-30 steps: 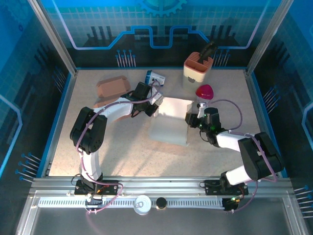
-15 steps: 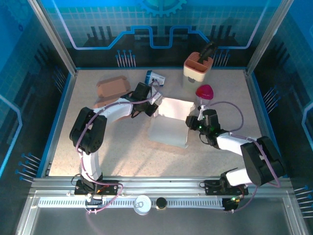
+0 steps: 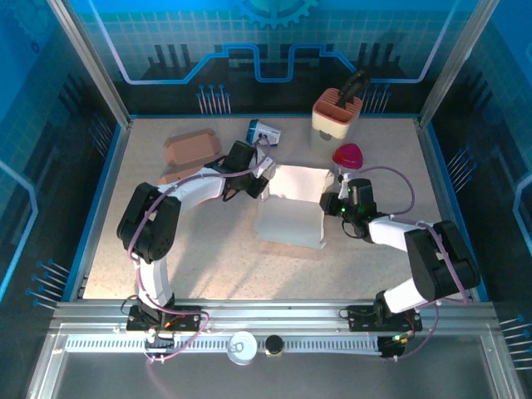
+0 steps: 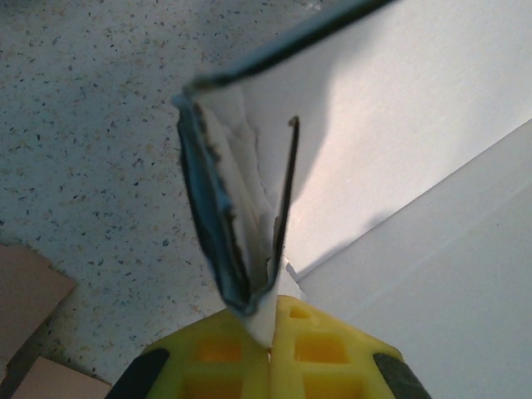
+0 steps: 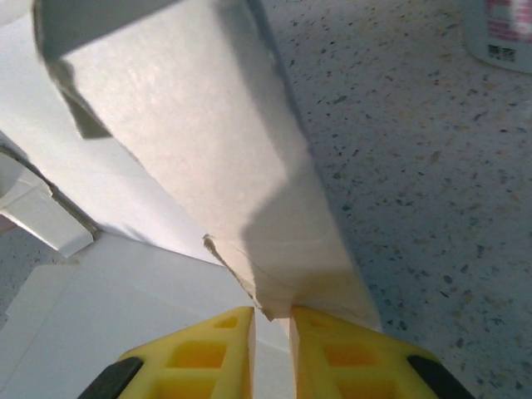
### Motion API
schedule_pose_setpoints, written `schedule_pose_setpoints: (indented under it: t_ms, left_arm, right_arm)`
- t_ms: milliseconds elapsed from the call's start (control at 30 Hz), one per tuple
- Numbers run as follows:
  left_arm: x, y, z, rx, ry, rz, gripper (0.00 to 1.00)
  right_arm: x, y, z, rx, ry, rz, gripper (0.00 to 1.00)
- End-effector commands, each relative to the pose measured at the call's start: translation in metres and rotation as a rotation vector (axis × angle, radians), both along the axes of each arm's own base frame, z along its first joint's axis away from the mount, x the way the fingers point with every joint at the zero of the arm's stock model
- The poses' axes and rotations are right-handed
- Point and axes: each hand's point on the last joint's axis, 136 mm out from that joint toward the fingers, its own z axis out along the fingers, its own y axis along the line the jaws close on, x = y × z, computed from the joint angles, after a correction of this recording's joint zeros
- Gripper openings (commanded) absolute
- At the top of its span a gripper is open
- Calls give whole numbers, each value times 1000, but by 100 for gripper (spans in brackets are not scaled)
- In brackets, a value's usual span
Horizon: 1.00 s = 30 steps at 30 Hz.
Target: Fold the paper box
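Two cartons [image 3: 189, 150] left of paper box [image 3: 291, 223], bottle [image 3: 347, 156] right

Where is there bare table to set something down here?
Free: the near strip between the paper box and the front edge of the table, between the two arms. Crowded: the far half, with brown box, holder and bottle.

Bright, uneven light falls from the side, and the arms throw long, soft shadows on the table [image 3: 208, 258]. Up close, a grey shadow crosses the white box [image 5: 166, 125], and the yellow fingers [image 5: 332, 332] look slightly soft.
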Motion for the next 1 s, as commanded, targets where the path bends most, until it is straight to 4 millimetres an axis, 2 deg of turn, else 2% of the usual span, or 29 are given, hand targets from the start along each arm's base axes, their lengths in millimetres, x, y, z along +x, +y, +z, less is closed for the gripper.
schedule_pose_setpoints:
  t_ms: [0,167,467,600,667,767,867,967]
  left_arm:
    - [-16,-1,-8,10,52,-28,0]
    - [-15,-1,-8,12,51,-29,0]
    - [-13,0,-9,14,49,-24,0]
    - [-13,0,-9,18,49,-20,0]
    - [-13,0,-9,14,53,-18,0]
    - [-13,1,-10,10,67,-10,0]
    - [-12,1,-10,0,76,-11,0]
    - [-12,4,-8,-34,99,-9,0]
  right_arm:
    - [7,12,8,23,-33,67,16]
    - [7,19,9,23,-41,91,16]
    - [5,18,18,33,-81,105,13]
    - [1,19,30,109,-98,159,13]
    - [-5,20,39,153,-108,190,17]
    - [-16,6,50,196,-137,162,25]
    - [-22,-14,52,205,-154,103,26]
    - [-19,-28,51,240,-164,66,25]
